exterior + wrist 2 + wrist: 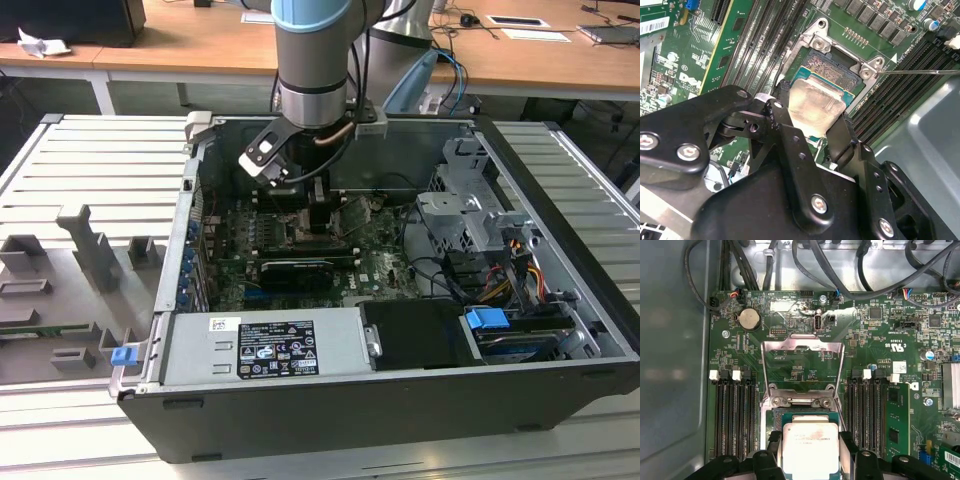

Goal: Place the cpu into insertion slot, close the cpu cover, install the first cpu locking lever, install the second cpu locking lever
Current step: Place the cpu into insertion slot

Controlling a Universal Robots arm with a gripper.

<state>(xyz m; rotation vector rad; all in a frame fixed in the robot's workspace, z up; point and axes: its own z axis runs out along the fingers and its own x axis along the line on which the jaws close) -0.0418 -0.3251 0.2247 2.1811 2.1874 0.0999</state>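
The gripper [812, 122] is closed narrowly on the chip [816, 102]. One finger [782, 120] presses against each of two opposite edges, so the chip is carried flat by its sides and its pale metal top stays uncovered.

1. Computer case [300, 415]: it lies open on its side. In the exterior view the arm reaches down into it at about 11 o'clock from the case's middle, with the power supply [270, 345] at 8 o'clock and the drive cage [465, 215] at 3 o'clock. The arm therefore enters well clear of both.
2. Green board [875, 340]: it lies flat on the case floor and faces the gripper.
3. Cover plate [802, 360]: it is swung back on its hinge and lies away from the socket, which leaves the opening free.
4. Locking lever [920, 71]: the thin rod is angled out to one side, released.
5. Socket [832, 65]: its contact field is partly exposed beyond the chip.

The chip sits over the socket, but off-centre. It is not yet fully seated.
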